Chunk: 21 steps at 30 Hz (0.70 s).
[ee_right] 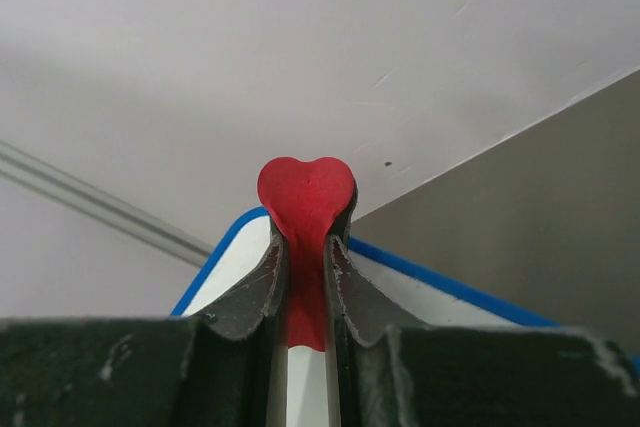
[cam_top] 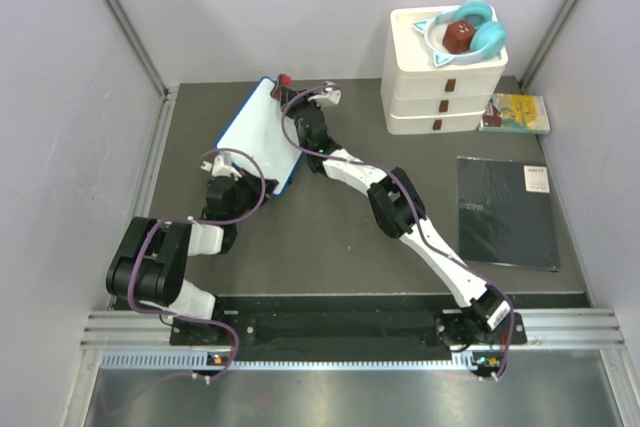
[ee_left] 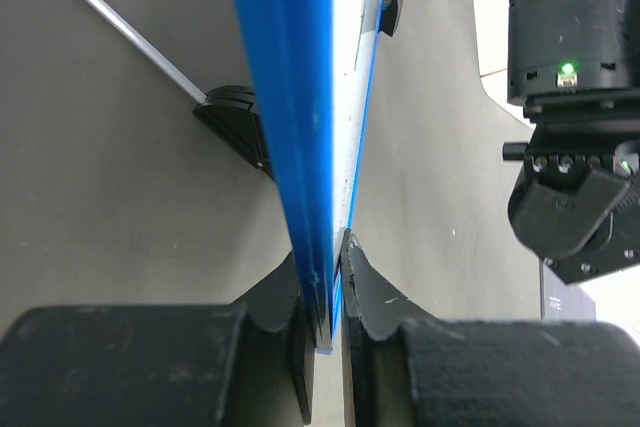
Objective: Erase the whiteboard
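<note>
The whiteboard (cam_top: 255,132), white with a thin blue frame, lies tilted at the back left of the table; no scribbles show on it. My left gripper (cam_top: 243,165) is shut on its near edge; in the left wrist view the jaws (ee_left: 333,257) pinch the blue frame (ee_left: 285,97) edge-on. My right gripper (cam_top: 291,92) is over the board's far corner, shut on a red heart-shaped eraser (cam_top: 287,79). In the right wrist view the eraser (ee_right: 305,197) sticks out between the fingers (ee_right: 255,287), above the board's corner (ee_right: 235,259).
A white stacked drawer unit (cam_top: 445,97) holding teal headphones (cam_top: 478,29) stands at the back right. A yellow-green booklet (cam_top: 518,113) lies beside it. A flat black pad (cam_top: 505,212) lies at right. Grey walls close in on both sides. The right arm's wrist (ee_left: 575,97) shows close by.
</note>
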Each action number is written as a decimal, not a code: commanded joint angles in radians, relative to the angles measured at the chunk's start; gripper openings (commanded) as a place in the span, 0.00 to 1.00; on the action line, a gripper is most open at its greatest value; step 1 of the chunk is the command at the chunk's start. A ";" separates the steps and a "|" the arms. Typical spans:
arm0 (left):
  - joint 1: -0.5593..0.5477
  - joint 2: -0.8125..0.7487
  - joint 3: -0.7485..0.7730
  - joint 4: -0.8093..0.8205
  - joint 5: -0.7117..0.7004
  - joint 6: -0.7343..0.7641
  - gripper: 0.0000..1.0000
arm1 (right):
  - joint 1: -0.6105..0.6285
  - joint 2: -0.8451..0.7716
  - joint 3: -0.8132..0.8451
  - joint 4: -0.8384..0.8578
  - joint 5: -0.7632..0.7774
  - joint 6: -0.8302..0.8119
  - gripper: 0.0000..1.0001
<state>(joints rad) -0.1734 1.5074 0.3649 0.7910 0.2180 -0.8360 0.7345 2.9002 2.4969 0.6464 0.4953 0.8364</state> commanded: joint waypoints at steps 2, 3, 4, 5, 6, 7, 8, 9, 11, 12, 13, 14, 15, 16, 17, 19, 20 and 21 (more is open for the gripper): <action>-0.057 0.057 -0.077 -0.417 0.170 0.049 0.00 | -0.018 0.002 -0.028 -0.018 0.000 0.015 0.00; -0.058 0.056 -0.076 -0.417 0.169 0.051 0.00 | -0.018 -0.002 -0.035 -0.014 -0.012 0.009 0.00; -0.058 0.056 -0.078 -0.417 0.167 0.051 0.00 | -0.018 -0.007 -0.041 -0.002 -0.036 0.003 0.00; -0.060 0.054 -0.078 -0.417 0.165 0.051 0.00 | -0.018 -0.019 -0.064 0.018 -0.053 -0.002 0.00; -0.060 0.054 -0.078 -0.418 0.165 0.051 0.00 | -0.018 -0.028 -0.079 0.031 -0.072 -0.003 0.00; -0.060 0.054 -0.077 -0.415 0.162 0.051 0.00 | -0.017 -0.042 -0.101 0.063 -0.107 -0.017 0.00; -0.060 0.054 -0.075 -0.414 0.164 0.049 0.00 | -0.015 -0.076 -0.153 0.077 -0.122 -0.028 0.00; -0.060 0.060 -0.073 -0.414 0.165 0.051 0.00 | -0.014 -0.090 -0.167 0.084 -0.129 -0.046 0.00; -0.061 0.063 -0.067 -0.412 0.170 0.055 0.00 | -0.004 -0.098 -0.146 0.081 -0.146 -0.126 0.00; -0.063 0.066 -0.069 -0.411 0.170 0.055 0.00 | -0.001 -0.081 -0.115 0.061 -0.143 -0.144 0.00; -0.066 0.065 -0.069 -0.411 0.167 0.057 0.00 | 0.000 -0.069 -0.077 0.043 -0.144 -0.155 0.00; -0.067 0.065 -0.070 -0.409 0.162 0.057 0.00 | -0.001 -0.053 -0.006 0.013 -0.146 -0.149 0.00; -0.070 0.062 -0.070 -0.409 0.158 0.058 0.00 | 0.000 -0.039 0.012 0.015 -0.144 -0.143 0.00; -0.072 0.062 -0.070 -0.409 0.158 0.058 0.00 | 0.000 -0.039 0.019 0.019 -0.141 -0.134 0.00; -0.077 0.062 -0.070 -0.409 0.153 0.060 0.00 | 0.005 -0.044 0.016 0.024 -0.135 -0.134 0.00; -0.081 0.063 -0.067 -0.411 0.152 0.063 0.00 | 0.008 -0.056 -0.007 0.047 -0.135 -0.131 0.00; -0.086 0.062 -0.067 -0.411 0.150 0.064 0.00 | 0.012 -0.056 -0.009 0.061 -0.135 -0.129 0.00; -0.087 0.060 -0.069 -0.411 0.149 0.064 0.00 | 0.016 -0.053 -0.006 0.076 -0.135 -0.129 0.00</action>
<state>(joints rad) -0.1936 1.5078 0.3645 0.7979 0.1921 -0.8249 0.7124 2.8696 2.4634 0.6849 0.3885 0.7277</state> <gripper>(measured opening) 0.150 0.128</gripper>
